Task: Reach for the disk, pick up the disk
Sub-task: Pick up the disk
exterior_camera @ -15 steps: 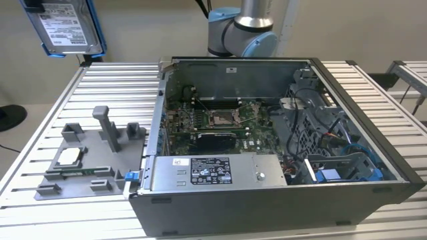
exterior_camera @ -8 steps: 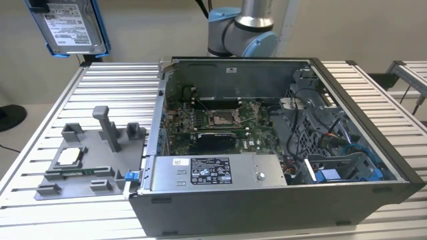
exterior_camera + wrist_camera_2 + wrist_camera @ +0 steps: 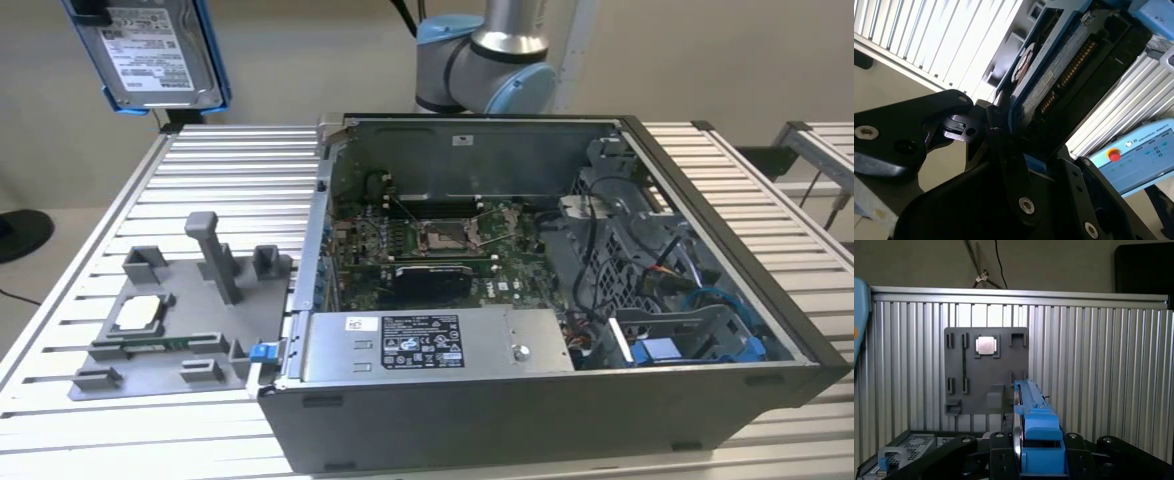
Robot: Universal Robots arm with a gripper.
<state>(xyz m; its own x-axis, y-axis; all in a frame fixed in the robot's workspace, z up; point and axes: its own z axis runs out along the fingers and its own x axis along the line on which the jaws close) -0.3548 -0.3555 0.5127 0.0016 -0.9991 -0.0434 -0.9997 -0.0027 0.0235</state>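
Observation:
The disk (image 3: 154,50), a silver hard drive with a white label in a blue plastic frame, hangs in the air high above the table's far corner on the exterior view's left. My gripper (image 3: 88,12) holds it from above and is mostly cut off by the picture's edge. In the first wrist view the disk (image 3: 1035,425) appears edge-on, with the black fingers (image 3: 1003,456) closed against its sides. In the second wrist view the disk's (image 3: 1054,65) underside and connector row run away from the black fingers (image 3: 1014,165) clamped on its blue frame.
An open computer case (image 3: 747,330) sits on the slatted aluminium table (image 3: 227,170), with a long grey box (image 3: 427,345) at its front. A grey fixture plate (image 3: 174,340) beside it carries a small square chip (image 3: 140,313). The arm's base (image 3: 487,60) stands behind the case.

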